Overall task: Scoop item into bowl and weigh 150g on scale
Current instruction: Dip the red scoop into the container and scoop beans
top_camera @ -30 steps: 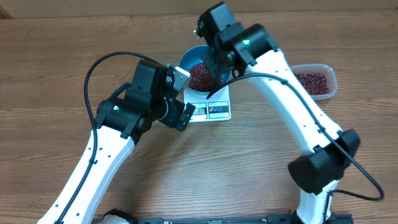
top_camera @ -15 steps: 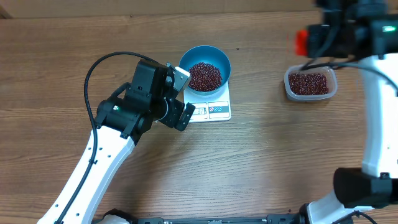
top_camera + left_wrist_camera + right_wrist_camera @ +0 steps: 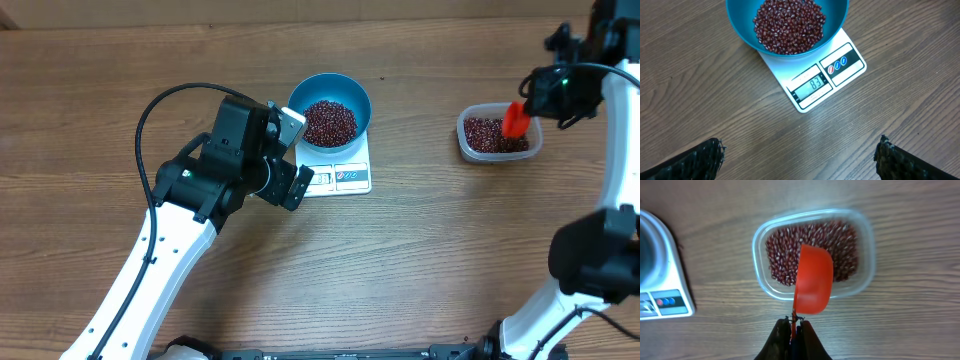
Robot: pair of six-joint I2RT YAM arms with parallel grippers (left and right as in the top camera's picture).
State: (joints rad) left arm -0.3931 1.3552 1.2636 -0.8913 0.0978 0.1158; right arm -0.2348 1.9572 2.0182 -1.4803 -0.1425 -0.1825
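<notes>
Beans (image 3: 782, 260), small and dark red-brown, lie in a clear plastic tub (image 3: 756, 255) directly under the right claw (image 3: 795, 325). That claw is clenched on the thin handle of an orange-red scoop (image 3: 813, 280). The scoop's cup reaches out from the fingertips over the near rim of the tub and covers the middle of the beans there. Whether the cup touches the beans I cannot tell. In the right wrist view a corner of the white kitchen scale (image 3: 665, 295) shows at the left edge, well apart from the tub, with bare wood between them.

From overhead, the tub sits near the right edge of the desk (image 3: 420, 260), and the right arm stands along that side.

The left claw (image 3: 800, 160) is released, its two fingers spread wide, and it hovers above bare wood just beside the display edge of the scale (image 3: 782, 67). Nothing lies between its fingers. Beyond it the display reads 83. A blue bowl (image 3: 837, 25) stands on the far part of the scale, holding a heap of beans (image 3: 789, 25). The bowl's rim overhangs the platform on the far side. Open desk lies all round the scale, and the left arm stretches across the near left part.
</notes>
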